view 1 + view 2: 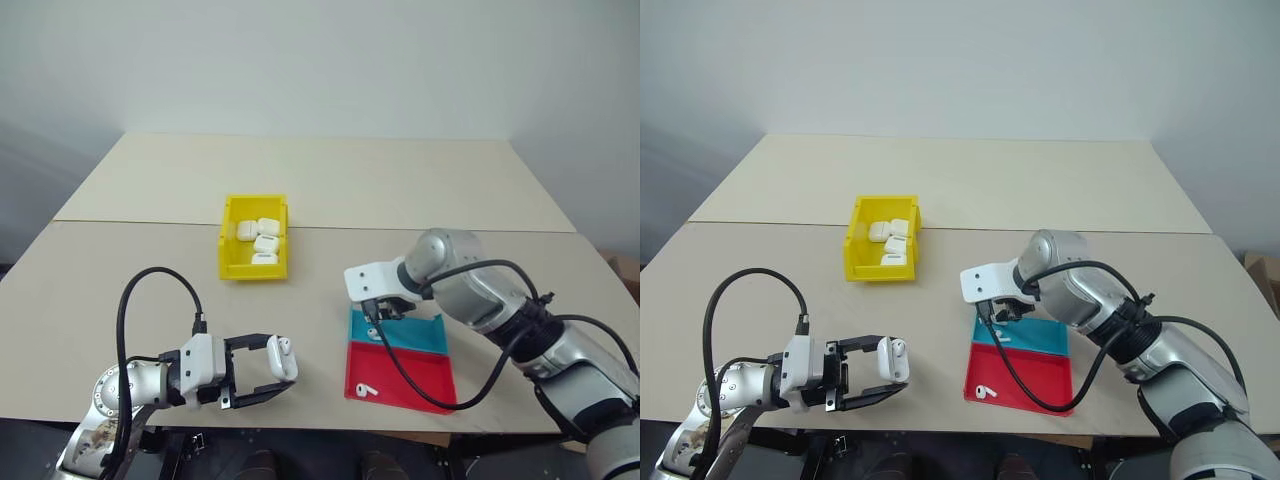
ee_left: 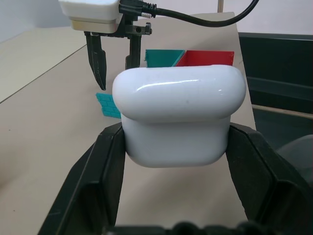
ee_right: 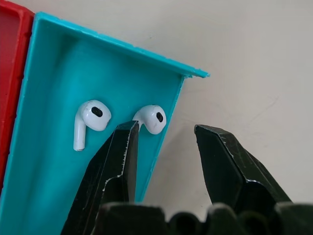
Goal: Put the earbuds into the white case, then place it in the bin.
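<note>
1. Fingers first: the left gripper (image 1: 262, 370) is clamped on the white case (image 1: 282, 357), one black finger on each narrow end, down at about 7 o'clock on the table (image 1: 400, 190) near its front edge.
2. Over on the right gripper (image 3: 164, 139), the two black fingers stand apart with nothing between them, pointing steeply down at the blue tray (image 3: 54, 161).
3. Two earbuds (image 3: 91, 117) lie side by side in that blue tray, close to its wall; the nearer one (image 3: 152, 117) sits just beyond the tip of one finger, while the other finger hangs outside the tray wall, over bare table.
4. One more earbud (image 1: 366, 390) rests in the red tray (image 1: 420, 385), which touches the blue tray at roughly 5 o'clock on the table.
5. Up at 11 o'clock, the yellow bin (image 1: 228, 248) already holds several white cases (image 1: 262, 240).
6. My read: we're at the earbud pickup, a later step, with one earbud already loaded into the held case.
7. Next move, I'd judge, needs the right gripper shifted inward so both fingers straddle the near earbud inside the wall, then a gentle pinch; the bud is tiny and glossy, so it could squirt free.
</note>
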`<state>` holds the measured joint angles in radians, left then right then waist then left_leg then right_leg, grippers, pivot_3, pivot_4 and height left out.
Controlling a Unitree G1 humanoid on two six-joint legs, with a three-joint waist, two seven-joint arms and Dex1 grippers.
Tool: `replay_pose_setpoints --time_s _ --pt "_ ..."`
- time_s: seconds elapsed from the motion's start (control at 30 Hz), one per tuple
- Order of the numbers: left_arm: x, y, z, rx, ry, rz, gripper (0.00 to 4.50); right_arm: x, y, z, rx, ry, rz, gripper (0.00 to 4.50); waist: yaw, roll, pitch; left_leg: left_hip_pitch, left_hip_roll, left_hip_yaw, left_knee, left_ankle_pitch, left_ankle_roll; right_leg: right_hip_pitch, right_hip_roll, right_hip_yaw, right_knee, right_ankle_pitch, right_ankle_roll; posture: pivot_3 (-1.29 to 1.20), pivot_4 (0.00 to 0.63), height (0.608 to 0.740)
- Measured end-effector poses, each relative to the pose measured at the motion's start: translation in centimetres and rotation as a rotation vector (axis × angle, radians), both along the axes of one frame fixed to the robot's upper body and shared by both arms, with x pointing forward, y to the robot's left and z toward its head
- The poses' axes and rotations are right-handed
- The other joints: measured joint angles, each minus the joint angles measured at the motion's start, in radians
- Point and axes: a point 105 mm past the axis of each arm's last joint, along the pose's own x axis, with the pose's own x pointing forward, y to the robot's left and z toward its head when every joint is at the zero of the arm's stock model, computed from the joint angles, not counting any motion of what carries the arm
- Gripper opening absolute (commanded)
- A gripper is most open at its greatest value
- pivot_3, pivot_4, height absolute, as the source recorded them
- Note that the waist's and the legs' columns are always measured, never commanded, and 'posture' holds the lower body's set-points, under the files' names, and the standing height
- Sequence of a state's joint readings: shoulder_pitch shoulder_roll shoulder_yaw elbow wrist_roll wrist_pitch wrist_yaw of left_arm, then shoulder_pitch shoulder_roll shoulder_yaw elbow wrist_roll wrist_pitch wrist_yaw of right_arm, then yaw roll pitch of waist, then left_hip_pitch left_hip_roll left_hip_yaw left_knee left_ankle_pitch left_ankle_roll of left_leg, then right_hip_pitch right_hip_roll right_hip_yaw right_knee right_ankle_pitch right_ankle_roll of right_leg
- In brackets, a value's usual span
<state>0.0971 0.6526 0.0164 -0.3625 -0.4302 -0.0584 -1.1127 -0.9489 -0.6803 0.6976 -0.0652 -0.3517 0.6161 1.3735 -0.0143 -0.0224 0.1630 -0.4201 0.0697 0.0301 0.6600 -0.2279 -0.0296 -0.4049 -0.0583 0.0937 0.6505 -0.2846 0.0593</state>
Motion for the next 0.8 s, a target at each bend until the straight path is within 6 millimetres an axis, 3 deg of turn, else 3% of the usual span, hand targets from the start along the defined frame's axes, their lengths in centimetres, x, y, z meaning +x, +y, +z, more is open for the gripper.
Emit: replay_pose_setpoints --time_s 0.7,0.8 --pt "0.04 -0.39 0.12 -0.008 -0.001 0.009 2.79 0.11 0.29 -1.05 -0.021 -0.006 -0.011 2.24 0.000 0.000 0.000 0.002 0.000 0.000 0.001 0.001 -0.001 0.000 0.000 0.000 0.006 0.000 0.000 0.00 0.150 0.740" --pt "0.06 -0.39 0.12 -0.008 0.000 0.010 2.79 0.08 0.24 -1.15 -0.025 -0.004 -0.010 1.66 0.000 0.000 0.000 0.003 0.000 0.000 0.001 0.002 -0.001 0.000 0.000 0.000 0.007 0.000 0.000 0.00 0.150 0.740"
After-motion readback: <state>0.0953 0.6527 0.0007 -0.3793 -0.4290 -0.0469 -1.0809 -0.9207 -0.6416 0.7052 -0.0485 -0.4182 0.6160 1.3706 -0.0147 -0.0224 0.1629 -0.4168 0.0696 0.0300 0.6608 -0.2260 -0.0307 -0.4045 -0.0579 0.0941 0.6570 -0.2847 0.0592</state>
